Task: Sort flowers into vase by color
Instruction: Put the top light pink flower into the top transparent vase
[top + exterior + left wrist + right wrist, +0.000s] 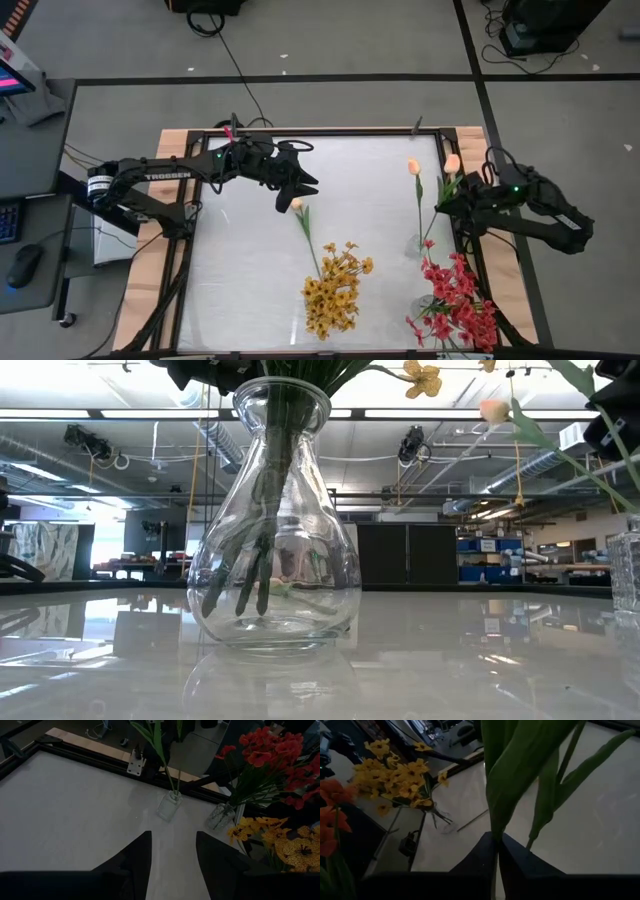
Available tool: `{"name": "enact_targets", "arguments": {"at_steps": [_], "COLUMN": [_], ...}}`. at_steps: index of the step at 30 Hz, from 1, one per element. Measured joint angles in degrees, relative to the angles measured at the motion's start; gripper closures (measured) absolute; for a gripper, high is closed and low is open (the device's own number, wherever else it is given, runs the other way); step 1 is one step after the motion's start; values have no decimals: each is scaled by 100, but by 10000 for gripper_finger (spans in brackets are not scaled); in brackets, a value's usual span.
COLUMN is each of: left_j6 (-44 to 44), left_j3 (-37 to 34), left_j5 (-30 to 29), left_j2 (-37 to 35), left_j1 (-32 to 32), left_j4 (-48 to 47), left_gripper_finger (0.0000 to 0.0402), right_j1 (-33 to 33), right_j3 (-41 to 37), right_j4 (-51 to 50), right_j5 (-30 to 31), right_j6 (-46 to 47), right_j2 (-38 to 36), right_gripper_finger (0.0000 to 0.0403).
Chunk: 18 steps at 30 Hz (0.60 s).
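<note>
High view: glass-topped table [250, 260] with three vases of flowers.

- Yellow flowers [335, 290]: bushy cluster near the front middle of the table, standing in a wide clear vase [273, 520]; green stems show through the glass in the low view.
- Red flowers [455, 300]: bushy cluster at the front right, stems in a small clear vase [221, 816] just beside the yellow one.
- Tulip [413, 167]: pale peach bud on a slim stem, upright in a small vase [169, 805] towards the right side.
- Second tulip [452, 163]: bud just beside the first, its stem running to the right gripper.
- Third tulip [297, 205]: bud below the left gripper, stem slanting down to the yellow cluster.
- Right gripper [445, 205]: at the right edge of the table, fingers pressed together on the second tulip's green stem and leaves, seen in the right wrist view.
- Left gripper [290, 190]: over the rear middle of the table, fingers [132, 857] spread apart, holding nothing.
</note>
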Motion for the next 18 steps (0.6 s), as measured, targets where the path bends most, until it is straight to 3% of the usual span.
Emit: {"name": "enact_targets", "arguments": {"at_steps": [8, 18], "left_j6": [-2, -2], "left_j3": [0, 0], "left_j5": [0, 0], "left_j2": [-1, 0], "left_j1": [-2, -2], "left_j4": [0, 0], "left_gripper_finger": [241, 241], "right_j1": [0, 1], "right_j3": [-15, -15], "right_j4": [303, 0], "right_j5": [39, 42], "right_j6": [-1, -75], "right_j2": [2, 2], "right_gripper_finger": [374, 374]}}
